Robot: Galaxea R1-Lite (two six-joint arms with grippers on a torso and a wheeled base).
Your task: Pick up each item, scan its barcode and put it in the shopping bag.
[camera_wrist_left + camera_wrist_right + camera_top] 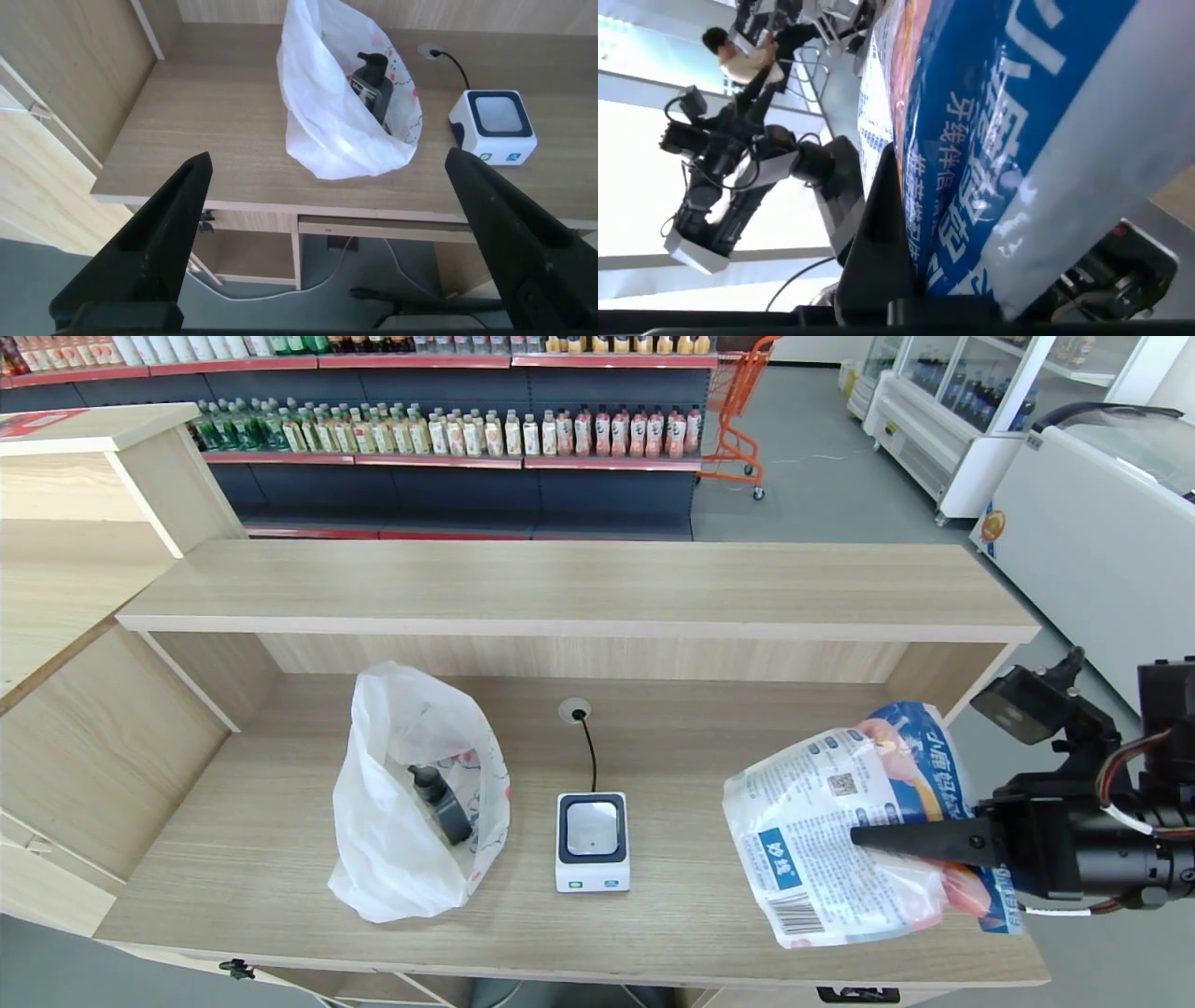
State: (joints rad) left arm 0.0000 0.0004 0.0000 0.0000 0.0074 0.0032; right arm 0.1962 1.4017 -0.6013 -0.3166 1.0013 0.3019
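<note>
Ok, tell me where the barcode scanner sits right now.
In the head view the barcode scanner stands near the middle of the counter, just right of the shopping bag and left of the snack packet.

Shop checkout corner, as I see it looking down from the head camera.

I have a pale wood-grain tabletop (672, 905) in front of me, closed in by a raised ledge (560, 583) at the back and a matching wooden cabinet (84, 523) on the left. Beyond the ledge, a dark blue shelving unit (448, 485) with red edge strips holds rows of bottled drinks. An orange shopping cart (733, 392) stands at its right end on the grey floor (840, 504). Further right are glass-fronted coolers (952, 411) and a white chest freezer (1083, 551). The light is bright and even.
</note>
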